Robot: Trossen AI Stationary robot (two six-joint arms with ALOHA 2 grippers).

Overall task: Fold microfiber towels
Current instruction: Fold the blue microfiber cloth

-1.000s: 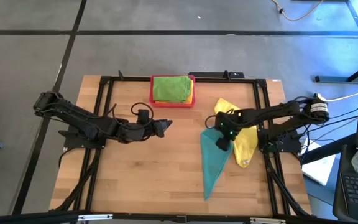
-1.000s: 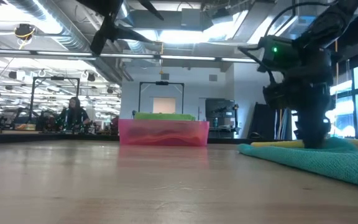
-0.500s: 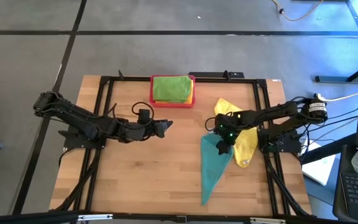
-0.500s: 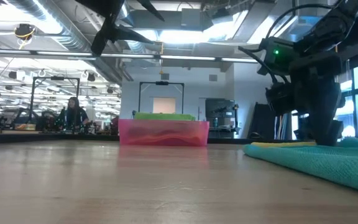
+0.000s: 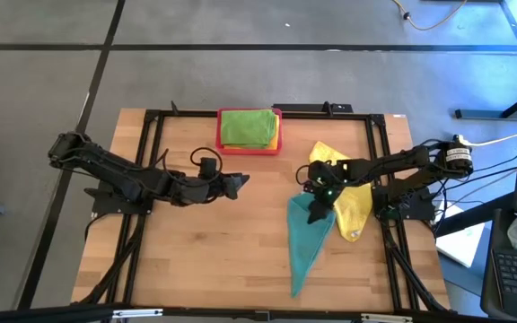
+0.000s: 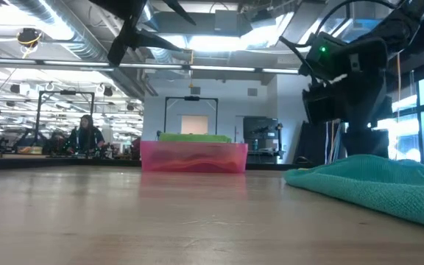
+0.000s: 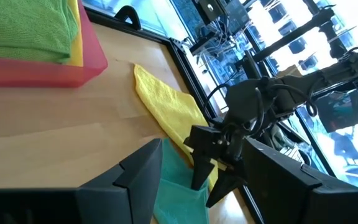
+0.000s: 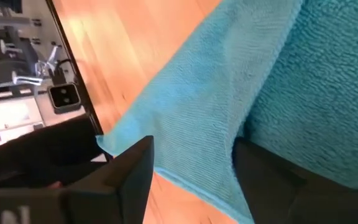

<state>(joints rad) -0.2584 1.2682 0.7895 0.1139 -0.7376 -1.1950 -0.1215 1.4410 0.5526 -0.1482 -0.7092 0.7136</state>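
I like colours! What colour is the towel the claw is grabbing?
Teal towel, best seen in the right wrist view.

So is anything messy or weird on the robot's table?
A bit messy. The teal towel lies in a long, crooked, bunched strip, with the right gripper at its top end. A yellow towel sits crumpled beside it, under that arm. Only the green towel in the pink tray looks neatly folded.

Lighting: ceiling strip lights [image 6: 57,33] are glaring overhead in the low view; windows [image 7: 272,25] are blowing out white in the left wrist view. The desk [image 5: 205,260] is showing evenly lit, shadows soft. Focus: near teal towel [image 8: 303,81] is blurring slightly; background room is softening.
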